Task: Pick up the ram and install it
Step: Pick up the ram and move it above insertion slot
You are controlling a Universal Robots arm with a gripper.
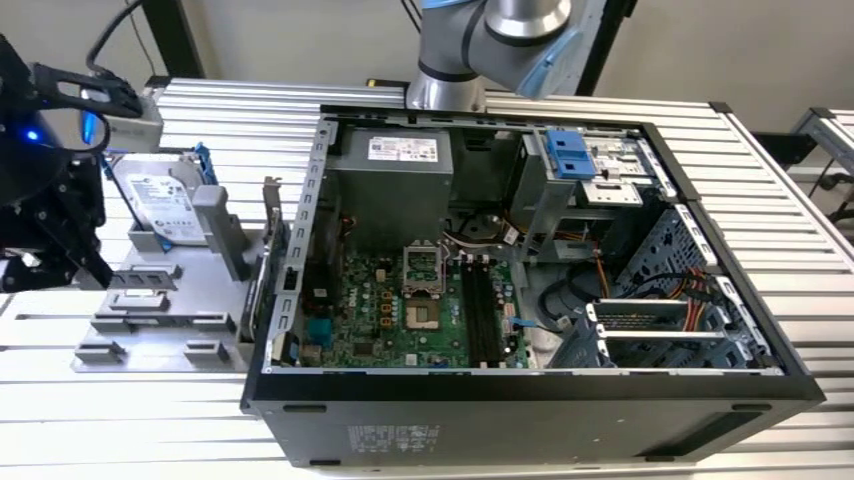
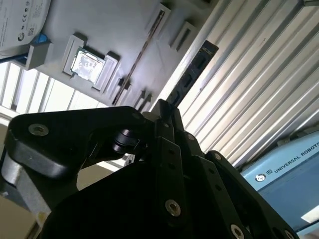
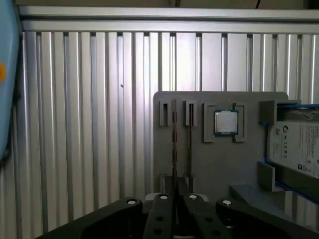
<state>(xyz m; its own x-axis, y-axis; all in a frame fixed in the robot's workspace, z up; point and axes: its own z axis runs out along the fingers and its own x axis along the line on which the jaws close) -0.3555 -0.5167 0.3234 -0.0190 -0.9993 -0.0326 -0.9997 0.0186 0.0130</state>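
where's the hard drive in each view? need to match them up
Exterior view: hard drive propped on the grey tray, at the exterior view's left.
Second wrist view: its white label, cut by the frame edge, beside the tray.
First wrist view: same, label cut by the edge.
Shared landmark: the tray.

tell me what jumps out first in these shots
The open computer case sits mid-frame in the exterior view, its green motherboard exposed. In the second wrist view the gripper is shut on the ram, a dark stick, near a grey fixture with a shiny processor chip.
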